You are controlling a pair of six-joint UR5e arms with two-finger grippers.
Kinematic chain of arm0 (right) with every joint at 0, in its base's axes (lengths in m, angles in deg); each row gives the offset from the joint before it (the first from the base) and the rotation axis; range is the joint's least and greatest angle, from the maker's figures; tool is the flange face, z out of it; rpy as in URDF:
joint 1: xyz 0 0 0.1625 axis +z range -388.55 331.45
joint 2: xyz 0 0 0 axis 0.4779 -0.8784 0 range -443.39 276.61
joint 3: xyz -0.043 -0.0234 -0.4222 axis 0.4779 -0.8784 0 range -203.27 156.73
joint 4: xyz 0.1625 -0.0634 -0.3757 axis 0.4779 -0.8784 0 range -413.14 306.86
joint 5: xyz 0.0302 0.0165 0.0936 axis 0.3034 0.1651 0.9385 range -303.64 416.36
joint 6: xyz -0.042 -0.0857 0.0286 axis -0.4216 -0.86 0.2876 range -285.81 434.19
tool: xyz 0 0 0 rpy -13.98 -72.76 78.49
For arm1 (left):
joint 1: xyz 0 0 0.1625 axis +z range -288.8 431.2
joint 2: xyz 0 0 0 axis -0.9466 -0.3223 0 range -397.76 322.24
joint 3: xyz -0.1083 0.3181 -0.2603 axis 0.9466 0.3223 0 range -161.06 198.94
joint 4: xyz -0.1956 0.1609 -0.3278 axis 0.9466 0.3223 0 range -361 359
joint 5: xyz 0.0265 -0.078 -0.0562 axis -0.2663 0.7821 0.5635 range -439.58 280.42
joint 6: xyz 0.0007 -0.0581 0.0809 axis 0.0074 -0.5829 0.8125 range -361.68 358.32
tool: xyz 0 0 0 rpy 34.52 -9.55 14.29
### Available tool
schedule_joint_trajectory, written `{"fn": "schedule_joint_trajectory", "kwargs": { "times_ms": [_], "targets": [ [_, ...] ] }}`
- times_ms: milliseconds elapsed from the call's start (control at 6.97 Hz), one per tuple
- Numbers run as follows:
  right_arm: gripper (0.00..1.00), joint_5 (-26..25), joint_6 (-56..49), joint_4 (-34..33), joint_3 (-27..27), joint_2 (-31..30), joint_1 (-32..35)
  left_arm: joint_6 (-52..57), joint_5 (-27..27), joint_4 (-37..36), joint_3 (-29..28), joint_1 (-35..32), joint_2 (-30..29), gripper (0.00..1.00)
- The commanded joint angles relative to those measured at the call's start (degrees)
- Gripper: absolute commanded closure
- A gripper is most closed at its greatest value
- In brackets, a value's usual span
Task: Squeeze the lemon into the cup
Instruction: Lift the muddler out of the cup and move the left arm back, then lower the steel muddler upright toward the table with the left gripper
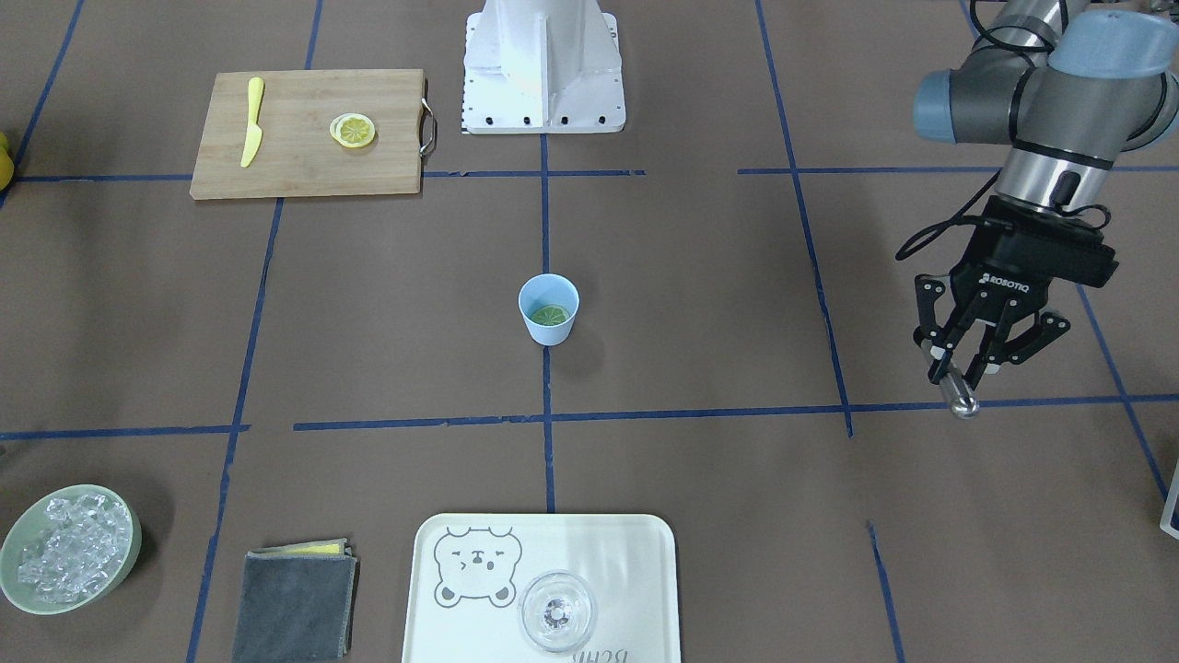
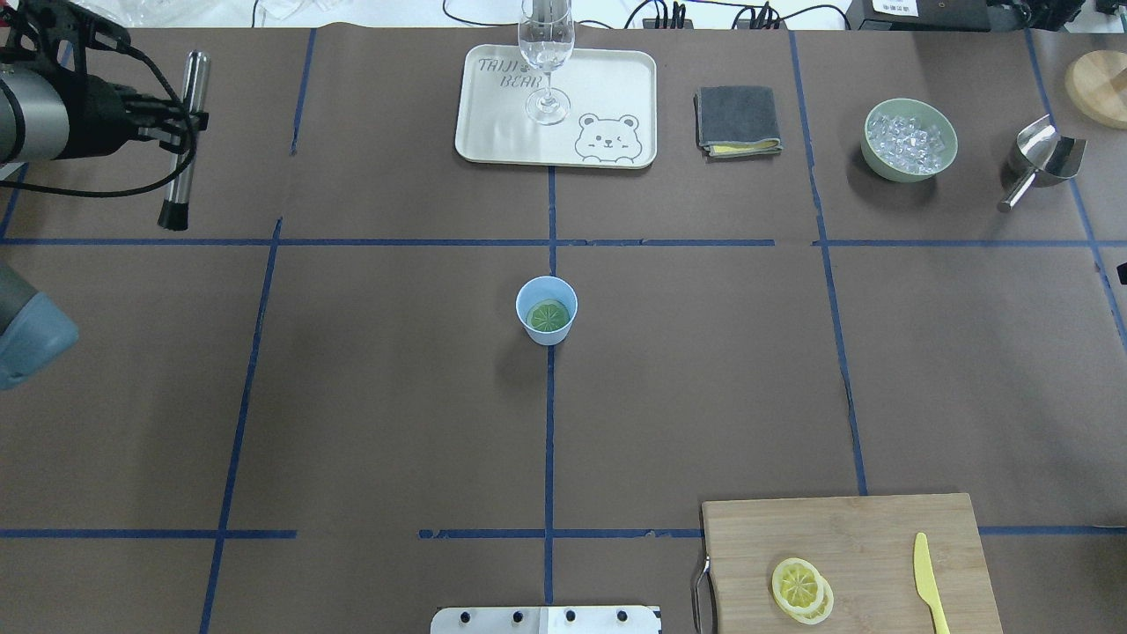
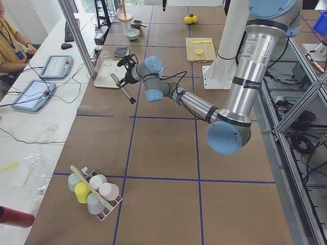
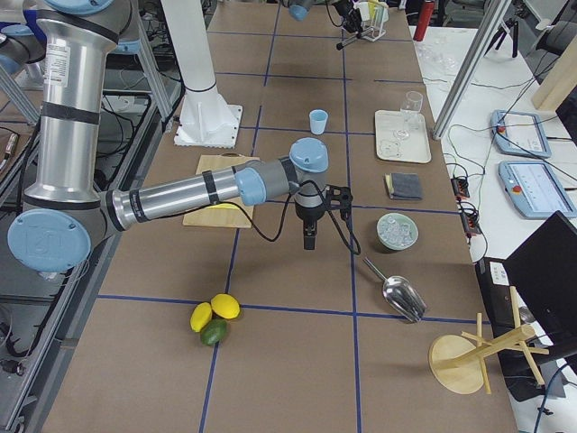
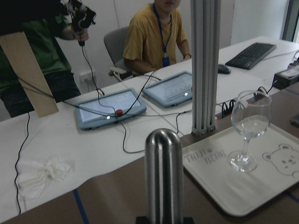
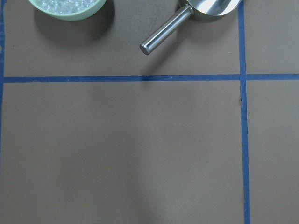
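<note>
Found the lemon [image 1: 549, 316] lying flat inside the cup [image 1: 553, 335] at mid-frame of the front view. Held a steel rod [image 1: 963, 398] in the clenched fingers of the left gripper [image 1: 958, 368], far right, well apart. Could not judge the grip of the right gripper [image 4: 309, 240]. Best brought plumb over the cup mouth, then pressed gently to avoid tipping.

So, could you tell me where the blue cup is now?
In the overhead view the cup stands mid-table on a blue tape line, with a lemon slice inside.

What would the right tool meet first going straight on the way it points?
The right tool points straight down; it would likely meet bare table first, clear of the ice bowl and the scoop.
</note>
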Motion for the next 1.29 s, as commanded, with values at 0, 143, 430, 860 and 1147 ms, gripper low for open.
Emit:
{"fn": "schedule_joint_trajectory", "kwargs": {
  "times_ms": [0, 143, 430, 860, 1147],
  "targets": [
    [0.00, 0.4, 0.0, 0.0, -0.1, 0.0, 0.0, 0.0, 13.1, -22.0, 4.8, -0.6, 2.7, 1.00],
    [0.00, 0.4, 0.0, 0.0, -0.1, 0.0, -0.1, -0.1, 18.5, -26.4, 4.8, -0.7, 2.6, 1.00],
    [0.00, 0.4, 0.0, 0.0, 0.2, -0.2, -0.1, -4.7, 19.3, -32.5, 2.0, -0.4, 2.7, 1.00],
    [0.00, 0.6, -0.1, 0.1, 0.1, -0.6, -0.1, -5.8, 23.3, -31.9, -5.4, -0.1, 1.7, 1.00],
    [0.00, 0.6, -0.3, 0.2, 0.1, -0.6, -0.1, -5.5, 24.9, -31.4, -5.8, 0.0, 2.0, 1.00]
  ]
}}
